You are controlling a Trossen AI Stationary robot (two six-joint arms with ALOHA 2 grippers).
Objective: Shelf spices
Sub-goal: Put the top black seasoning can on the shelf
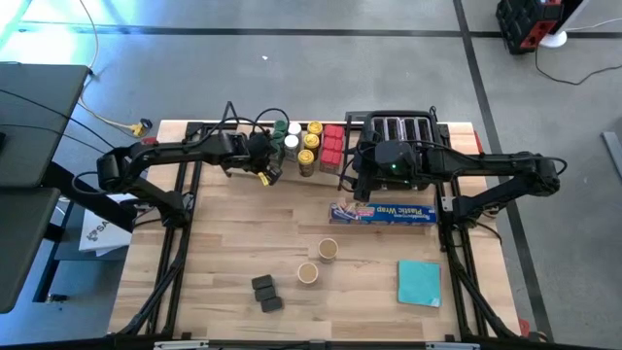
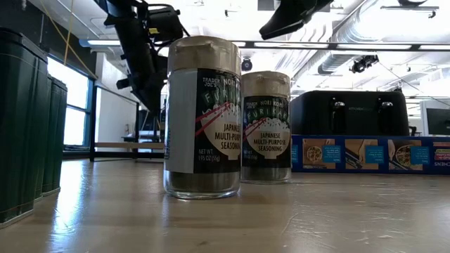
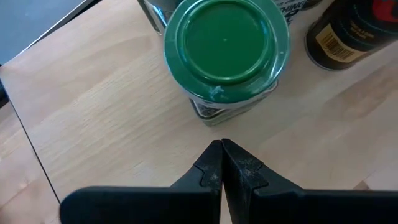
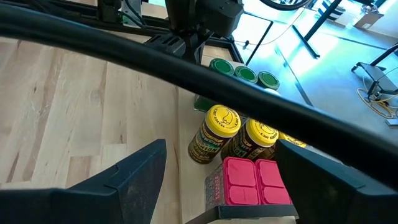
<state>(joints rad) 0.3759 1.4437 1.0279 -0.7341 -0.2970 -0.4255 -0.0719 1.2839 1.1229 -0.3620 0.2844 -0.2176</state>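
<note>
Left hand (image 3: 222, 163) hovers pinched shut and empty just short of a green-lidded jar (image 3: 225, 46) among the spices at the desk's (image 1: 214, 253) twelve o'clock edge, while the right hand (image 4: 217, 180), spread wide and empty, hangs over the red tins (image 4: 255, 180). Likely glass, this jar should be rigid, smooth, breakable and fairly light. Best gripped across its body under the lid.

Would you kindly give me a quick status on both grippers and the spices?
Left gripper shut, empty, beside a green-lidded jar. Right gripper open near the red tins. Two tan-lidded jars sit mid-table, unshelved.
</note>
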